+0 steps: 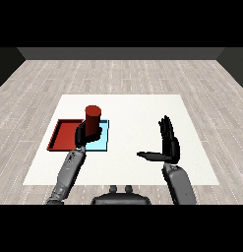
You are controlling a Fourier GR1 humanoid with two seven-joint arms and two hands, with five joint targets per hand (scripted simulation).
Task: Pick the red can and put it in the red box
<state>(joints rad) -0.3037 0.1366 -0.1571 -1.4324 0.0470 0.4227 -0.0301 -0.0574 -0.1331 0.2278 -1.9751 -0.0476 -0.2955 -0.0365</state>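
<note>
The red can (93, 117) stands upright in my left hand (86, 134), whose fingers curl round its lower part. The can is held over the seam between the red tray (63, 135) and the light blue tray (102, 142), mostly above the blue one. I cannot tell whether the can rests on a tray or hangs above it. My right hand (169, 145) is far to the right over the white table, fingers straight and pointing away, thumb stretched out to the left, holding nothing.
The two trays lie side by side at the left of the white table (133, 108), red on the left, blue on the right. Wooden floor surrounds the table.
</note>
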